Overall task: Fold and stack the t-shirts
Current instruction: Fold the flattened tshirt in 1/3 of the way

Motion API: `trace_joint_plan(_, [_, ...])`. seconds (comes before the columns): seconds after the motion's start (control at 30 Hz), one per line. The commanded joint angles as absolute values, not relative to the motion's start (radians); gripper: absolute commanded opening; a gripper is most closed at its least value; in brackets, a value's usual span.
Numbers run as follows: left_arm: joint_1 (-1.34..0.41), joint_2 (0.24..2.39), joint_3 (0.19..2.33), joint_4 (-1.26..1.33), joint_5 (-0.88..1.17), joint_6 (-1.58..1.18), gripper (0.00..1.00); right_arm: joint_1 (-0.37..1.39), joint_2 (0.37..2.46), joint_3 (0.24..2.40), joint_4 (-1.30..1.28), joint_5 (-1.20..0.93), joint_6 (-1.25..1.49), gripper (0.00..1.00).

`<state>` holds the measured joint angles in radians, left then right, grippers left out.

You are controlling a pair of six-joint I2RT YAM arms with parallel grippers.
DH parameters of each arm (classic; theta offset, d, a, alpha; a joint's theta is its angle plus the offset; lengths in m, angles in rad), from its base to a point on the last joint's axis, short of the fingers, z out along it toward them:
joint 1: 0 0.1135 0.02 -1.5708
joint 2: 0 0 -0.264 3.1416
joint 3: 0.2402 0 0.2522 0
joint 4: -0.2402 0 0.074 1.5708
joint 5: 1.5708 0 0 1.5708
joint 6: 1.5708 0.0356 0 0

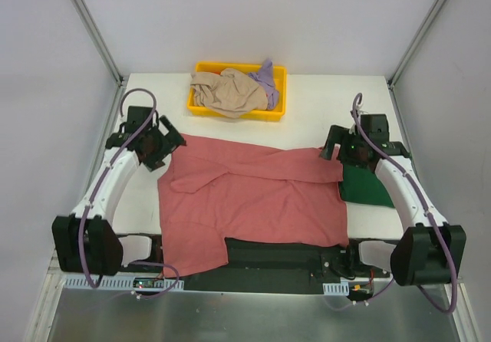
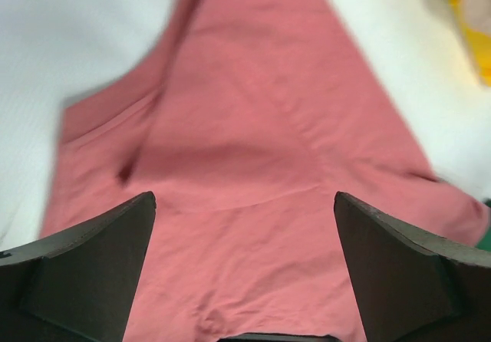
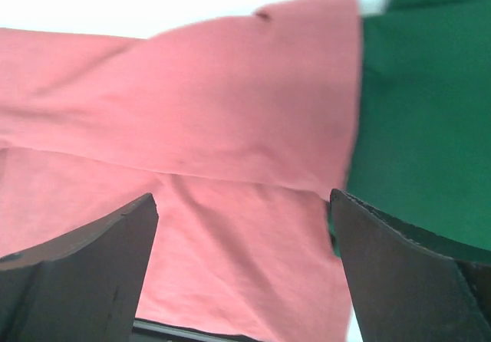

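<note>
The rose-red t-shirt (image 1: pixel 253 196) lies spread over the middle of the table, with a fold across its upper part and one corner hanging over the near edge. My left gripper (image 1: pixel 170 146) is open and empty above the shirt's far left corner (image 2: pixel 245 166). My right gripper (image 1: pixel 331 149) is open and empty above the shirt's far right corner (image 3: pixel 230 127). The dark green t-shirt (image 1: pixel 367 185) lies folded at the right, partly under the red one, and shows in the right wrist view (image 3: pixel 422 127). The beige t-shirt (image 1: pixel 227 91) and the lavender t-shirt (image 1: pixel 266 80) lie crumpled in the yellow tray (image 1: pixel 201 109).
The yellow tray stands at the back middle of the white table (image 1: pixel 330 97). Metal frame posts (image 1: pixel 92 27) rise at both back corners. A black strip (image 1: pixel 284 254) runs along the near edge between the arm bases.
</note>
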<state>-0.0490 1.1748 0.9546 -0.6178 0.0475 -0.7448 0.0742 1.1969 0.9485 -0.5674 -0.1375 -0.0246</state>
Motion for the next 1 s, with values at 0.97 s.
trace_joint_plan(0.97, [0.084,2.028,1.506,-0.462,-0.025,-0.686,0.99,0.207,2.042,1.588,-0.506,-0.041,0.029,0.96])
